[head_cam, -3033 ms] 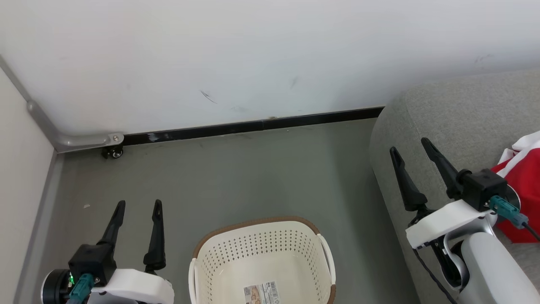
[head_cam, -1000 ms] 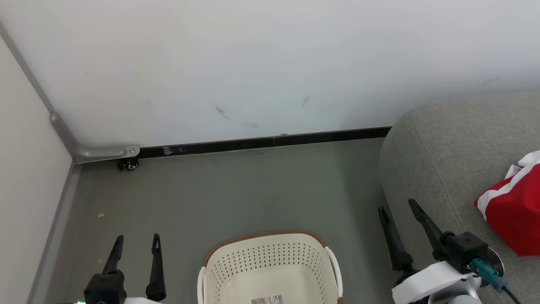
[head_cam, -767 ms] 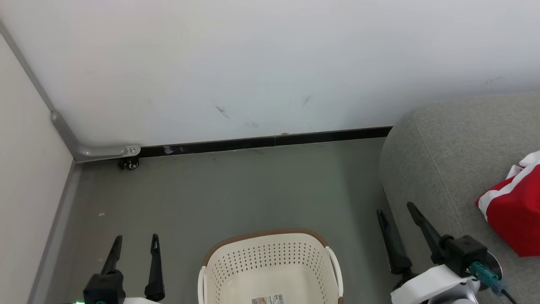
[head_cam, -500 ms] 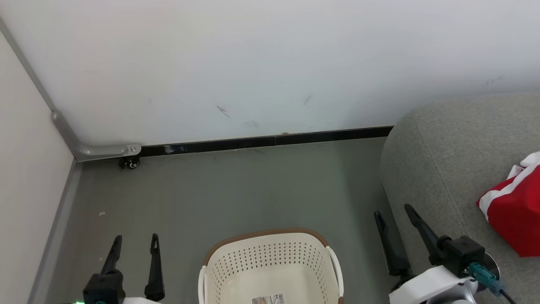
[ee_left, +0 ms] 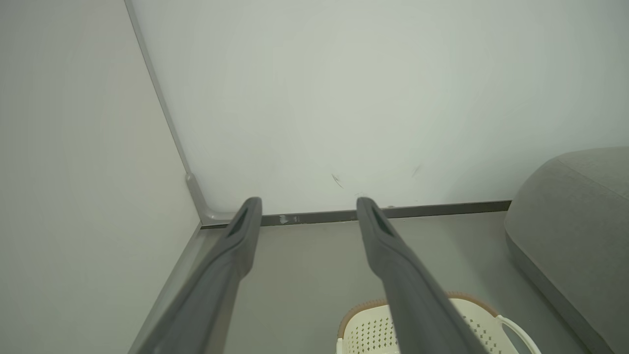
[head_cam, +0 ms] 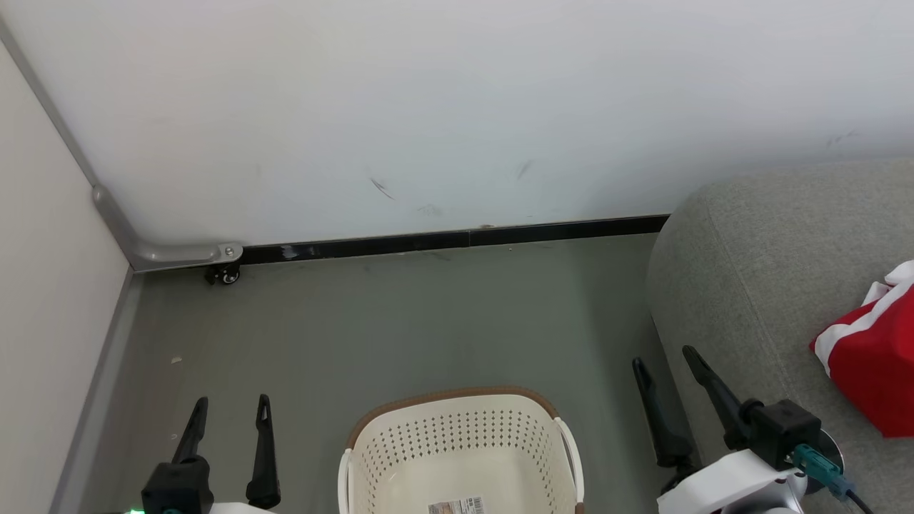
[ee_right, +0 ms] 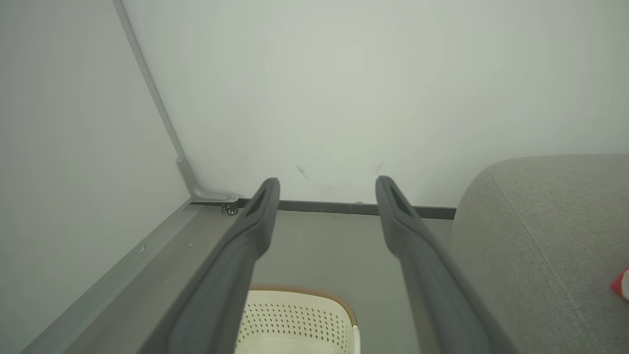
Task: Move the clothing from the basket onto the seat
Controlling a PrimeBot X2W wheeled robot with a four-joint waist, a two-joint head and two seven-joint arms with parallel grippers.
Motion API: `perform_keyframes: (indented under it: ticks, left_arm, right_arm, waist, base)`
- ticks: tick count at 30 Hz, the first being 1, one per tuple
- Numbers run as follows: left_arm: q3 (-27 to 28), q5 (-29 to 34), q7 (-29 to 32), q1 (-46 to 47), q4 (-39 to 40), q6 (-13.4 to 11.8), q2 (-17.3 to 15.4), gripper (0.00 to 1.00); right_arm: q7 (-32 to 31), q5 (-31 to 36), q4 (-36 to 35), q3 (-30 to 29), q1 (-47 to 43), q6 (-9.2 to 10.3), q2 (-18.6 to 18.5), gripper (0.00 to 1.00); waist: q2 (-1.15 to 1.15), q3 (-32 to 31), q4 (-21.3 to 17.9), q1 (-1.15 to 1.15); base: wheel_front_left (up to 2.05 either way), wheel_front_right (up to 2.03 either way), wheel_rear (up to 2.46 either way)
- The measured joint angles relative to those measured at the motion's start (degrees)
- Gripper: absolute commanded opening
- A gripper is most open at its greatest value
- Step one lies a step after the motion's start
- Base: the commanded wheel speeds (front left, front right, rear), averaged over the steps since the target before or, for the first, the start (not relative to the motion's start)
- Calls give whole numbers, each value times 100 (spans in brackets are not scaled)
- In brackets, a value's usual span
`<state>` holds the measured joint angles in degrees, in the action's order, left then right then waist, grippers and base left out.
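Clothing (head_cam: 870, 357): lies on the seat (head_cam: 757, 271) at the far right of the head view, well apart from the basket (head_cam: 457, 437); red with a white band and white edging; cut off by the picture's edge, so cannot tell how much of it there is; peeks in again as a small red corner at the right edge of the right wrist view.

Basket: stands upright on the grey floor (head_cam: 400, 321) at the bottom middle of the head view, between the two tools, near the seat's rounded side but not touching it; shows its bare cream bottom with a barcode sticker (head_cam: 457, 506) and a brown rim along the far side.

Left tool (head_cam: 233, 401): hovers at the lower left over the floor, beside the basket and apart from it; fingers spread and pointing toward the wall (head_cam: 428, 107); released, grasping nothing.

Right tool (head_cam: 661, 357): hovers at the lower right, by the seat's near edge; fingers spread wide, one over the floor between basket and seat, the other over the grey fabric; released, grasping nothing.

Wall: white with a few faint dark scuffs; meets the floor at a black skirting strip (head_cam: 443, 239); carries a grey rail down the left corner, with a small caster wheel (head_cam: 223, 275) under the rail's end.
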<state>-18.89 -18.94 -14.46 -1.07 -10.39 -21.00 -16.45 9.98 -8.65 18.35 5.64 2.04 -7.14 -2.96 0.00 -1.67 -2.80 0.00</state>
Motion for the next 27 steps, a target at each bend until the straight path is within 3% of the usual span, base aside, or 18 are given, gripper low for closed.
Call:
perform_keyframes:
  ticks: [13,14,27]
  left_arm:
    - [-8,-53,0,0,11,1,62,100]
    - [-13,-53,1,-1,-12,1,68,0]
    - [-33,-483,96,-160,-181,108,308,0]
  right_arm:
    - [-45,-49,3,36,-98,0,1,100]
    - [-45,-48,30,37,-103,2,0,0]
    - [-46,-468,213,59,-415,9,4,0]
  waist:
    - [0,-30,27,0]
    - [0,-32,27,0]
    - [0,-18,36,0]
  base:
    - [0,0,0]
    - [0,0,0]
    - [0,0,0]
